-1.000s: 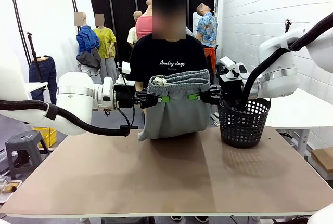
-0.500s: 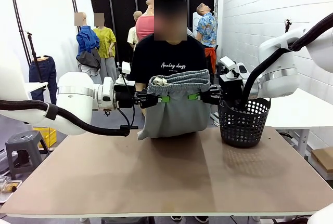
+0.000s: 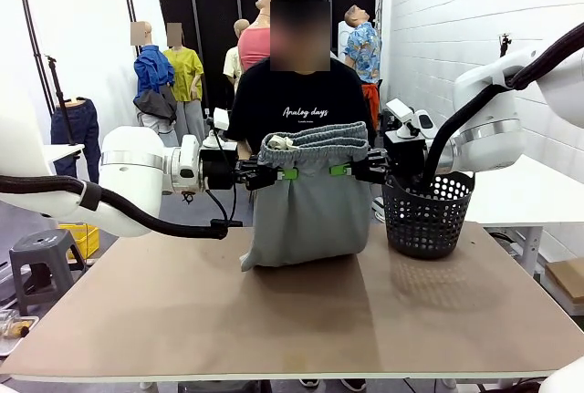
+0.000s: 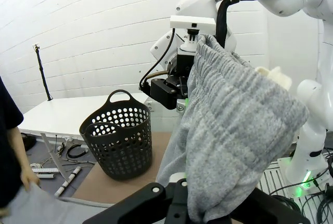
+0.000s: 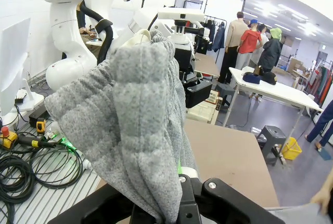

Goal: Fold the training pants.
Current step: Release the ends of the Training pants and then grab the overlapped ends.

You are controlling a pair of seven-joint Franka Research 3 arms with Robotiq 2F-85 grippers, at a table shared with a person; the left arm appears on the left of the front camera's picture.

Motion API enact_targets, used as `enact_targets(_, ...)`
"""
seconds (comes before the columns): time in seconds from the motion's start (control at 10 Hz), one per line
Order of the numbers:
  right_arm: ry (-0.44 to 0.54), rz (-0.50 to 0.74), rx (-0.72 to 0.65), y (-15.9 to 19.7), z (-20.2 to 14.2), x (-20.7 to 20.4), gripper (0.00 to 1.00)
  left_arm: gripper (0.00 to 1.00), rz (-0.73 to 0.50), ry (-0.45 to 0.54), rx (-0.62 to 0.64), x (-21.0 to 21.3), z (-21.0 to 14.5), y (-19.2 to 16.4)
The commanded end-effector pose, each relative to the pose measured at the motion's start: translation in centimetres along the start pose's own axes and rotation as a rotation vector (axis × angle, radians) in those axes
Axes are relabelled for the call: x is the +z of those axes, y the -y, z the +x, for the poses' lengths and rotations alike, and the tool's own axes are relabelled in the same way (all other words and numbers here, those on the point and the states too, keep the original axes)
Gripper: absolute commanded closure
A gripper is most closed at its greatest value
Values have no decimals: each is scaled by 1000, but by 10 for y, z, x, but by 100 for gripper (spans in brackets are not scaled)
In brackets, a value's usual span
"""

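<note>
Grey training pants (image 3: 306,206) hang by waistband btwn left pincer (image 3: 288,173) & right pincer (image 3: 339,170), both clamped on it, hem held off tabletop (image 3: 274,320) by person, prob. lay-down step; next needs level, even lowering.

The surface (image 3: 274,320) is a plain, matt brown board with a thin pale front edge, broad from side to side. A black perforated basket (image 3: 427,215) with looped handles stands upright on it near the far right corner, and its dotted shadow falls on the board just in front of it. To the left of the basket, close but not touching, the lower end of the light grey training pants (image 3: 306,220) is held off the board by the person behind it, the cloth above rising clear of it.
</note>
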State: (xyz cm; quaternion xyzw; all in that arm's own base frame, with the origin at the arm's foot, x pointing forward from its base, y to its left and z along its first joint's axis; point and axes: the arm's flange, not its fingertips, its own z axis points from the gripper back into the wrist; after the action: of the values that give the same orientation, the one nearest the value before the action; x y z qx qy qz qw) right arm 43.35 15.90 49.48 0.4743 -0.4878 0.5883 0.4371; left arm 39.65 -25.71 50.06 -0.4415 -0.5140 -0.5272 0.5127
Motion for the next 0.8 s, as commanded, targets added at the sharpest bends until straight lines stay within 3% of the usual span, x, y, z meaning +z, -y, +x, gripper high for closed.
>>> enact_targets(0.0, 12, 8, 7, -3, 0, 0, 100, 100, 4, 2, -8, -1, 5, 1)
enact_targets(0.7, 12, 8, 7, -3, 0, 0, 100, 100, 4, 2, -8, -1, 5, 1)
